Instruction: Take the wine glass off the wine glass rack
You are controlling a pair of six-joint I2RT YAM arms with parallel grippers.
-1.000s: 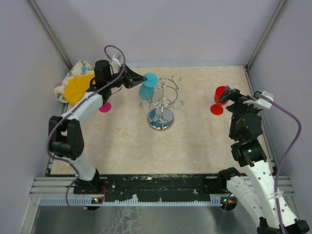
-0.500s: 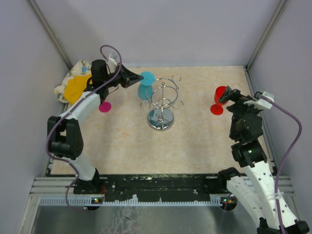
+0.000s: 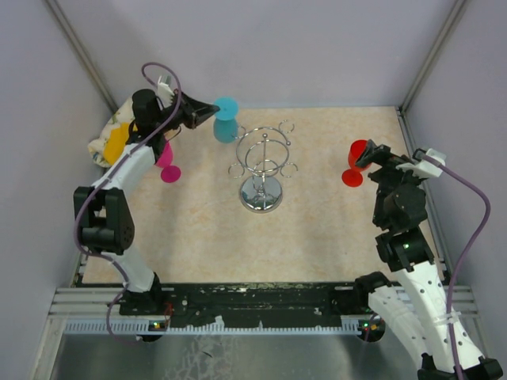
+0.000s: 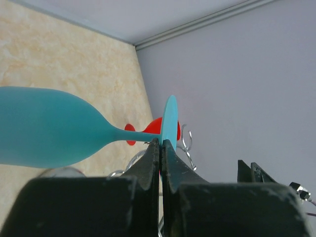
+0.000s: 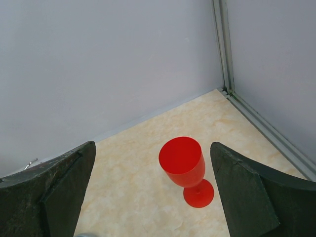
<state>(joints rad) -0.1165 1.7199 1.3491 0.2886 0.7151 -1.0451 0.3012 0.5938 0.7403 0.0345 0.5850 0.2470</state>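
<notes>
Teal wine glass (image 3: 226,120) has left the rack (image 3: 263,170), pinched in left claw (image 4: 160,145) over beige tabletop (image 3: 317,229); right claw (image 5: 152,148) spread.

Bright, even light, faint shadows; the wine glass rack (image 3: 261,194) glints, left gripper (image 4: 161,147) slightly blurred.

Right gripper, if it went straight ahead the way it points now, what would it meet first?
Most likely the back wall, passing above the red wine glass upright on the table; depth is unclear.
</notes>
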